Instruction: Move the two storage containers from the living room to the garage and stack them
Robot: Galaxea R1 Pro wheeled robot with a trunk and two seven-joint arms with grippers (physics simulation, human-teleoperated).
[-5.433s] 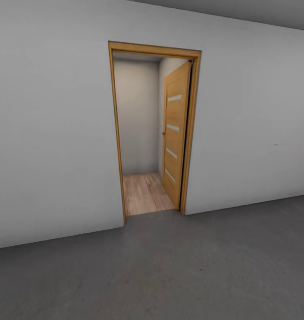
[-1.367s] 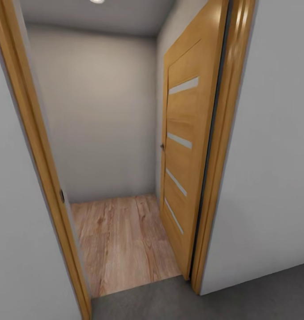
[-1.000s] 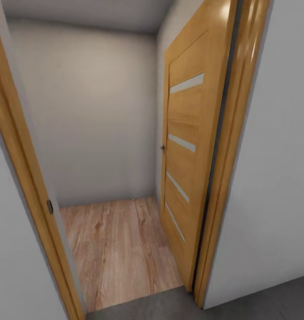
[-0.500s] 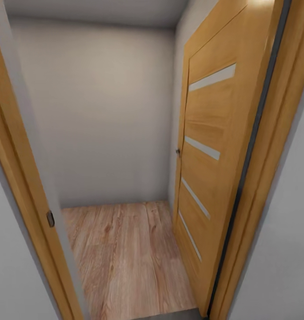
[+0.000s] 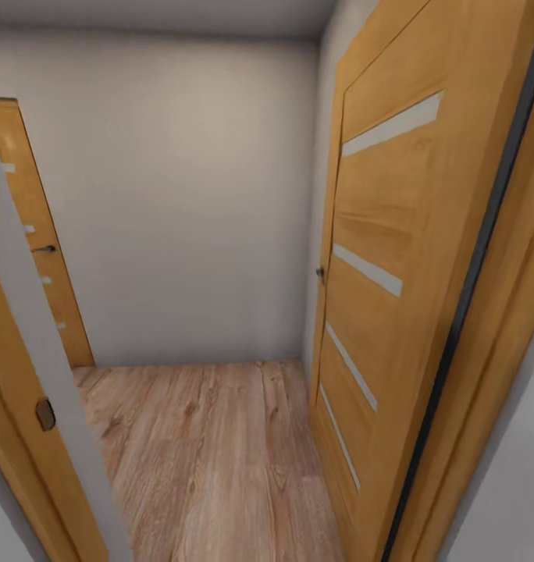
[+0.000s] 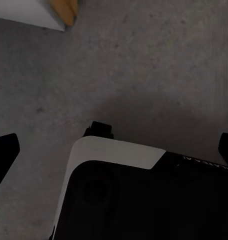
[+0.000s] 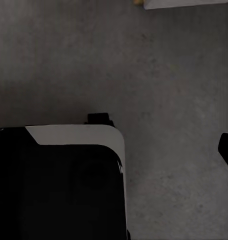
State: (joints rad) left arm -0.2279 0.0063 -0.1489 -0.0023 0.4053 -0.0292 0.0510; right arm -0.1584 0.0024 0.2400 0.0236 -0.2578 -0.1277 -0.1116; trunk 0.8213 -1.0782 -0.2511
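The two storage containers are out of view, and so is the living room. In the left wrist view my left gripper hangs open over the garage's dark grey concrete floor. Its black fingertips stand far apart at the picture's edges with nothing between them. In the right wrist view my right gripper hangs over the same floor. One black fingertip shows at the edge, and nothing is held.
I am in a doorway. The open wooden door stands close on the right and the door frame close on the left. Ahead lie a light wood-plank floor, a grey wall and another wooden door. My base is below.
The head camera has moved forward into the doorway. The frame has slid out to the picture's edges, and a second wooden door has come into view at the far left.
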